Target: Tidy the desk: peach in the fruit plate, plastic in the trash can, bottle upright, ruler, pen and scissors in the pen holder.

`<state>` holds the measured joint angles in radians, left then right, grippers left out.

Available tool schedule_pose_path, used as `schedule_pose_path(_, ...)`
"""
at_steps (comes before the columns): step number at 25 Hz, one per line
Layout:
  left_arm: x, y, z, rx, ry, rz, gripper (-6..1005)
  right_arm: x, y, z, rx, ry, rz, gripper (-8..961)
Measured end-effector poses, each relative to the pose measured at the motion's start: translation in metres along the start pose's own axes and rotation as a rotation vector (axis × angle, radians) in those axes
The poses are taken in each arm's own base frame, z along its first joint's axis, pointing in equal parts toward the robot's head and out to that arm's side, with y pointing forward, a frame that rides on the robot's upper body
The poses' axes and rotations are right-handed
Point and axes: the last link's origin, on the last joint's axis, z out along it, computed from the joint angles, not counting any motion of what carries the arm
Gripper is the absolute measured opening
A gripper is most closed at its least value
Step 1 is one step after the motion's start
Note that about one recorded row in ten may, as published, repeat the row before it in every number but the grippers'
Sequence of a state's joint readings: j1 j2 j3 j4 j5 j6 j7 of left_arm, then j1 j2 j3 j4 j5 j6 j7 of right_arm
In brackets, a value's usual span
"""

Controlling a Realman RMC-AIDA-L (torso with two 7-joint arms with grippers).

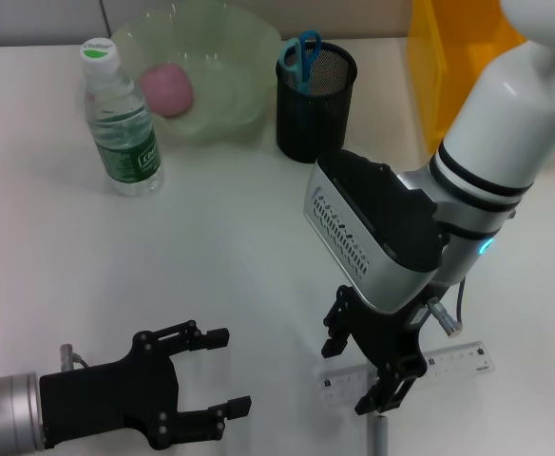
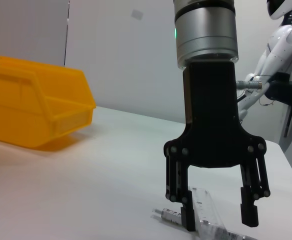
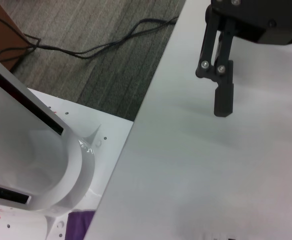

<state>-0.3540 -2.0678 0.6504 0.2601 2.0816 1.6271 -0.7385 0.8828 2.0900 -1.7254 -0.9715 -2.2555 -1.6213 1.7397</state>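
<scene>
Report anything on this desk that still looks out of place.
Two things: the clear ruler and the pen lie flat on the desk under the open right gripper, not in the pen holder. The bottle stands upright, the peach is in the fruit plate, and the scissors are stowed.

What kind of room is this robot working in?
Probably a robotics lab or test office. A white desk is staged with a water bottle, a mesh pen holder and a yellow storage bin; another white humanoid robot stands behind, and cables trail over the carpet.
</scene>
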Motion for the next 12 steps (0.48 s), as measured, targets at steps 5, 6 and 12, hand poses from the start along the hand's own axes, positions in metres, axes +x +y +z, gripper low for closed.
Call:
schedule_pose_path(5,0.0,0.0,0.001,-0.001,0.002,-0.011,799,-0.001,0.002,0.005,-0.003,0.003,-0.008,670)
schedule_pose_path(6,0.0,0.0,0.001,-0.001,0.002,-0.011,799,-0.001,0.002,0.005,-0.003,0.003,-0.008,670)
schedule_pose_path(12,0.0,0.0,0.0,-0.002,0.001,-0.012,799,-0.003,0.004,0.011,0.002,0.008,-0.015,667)
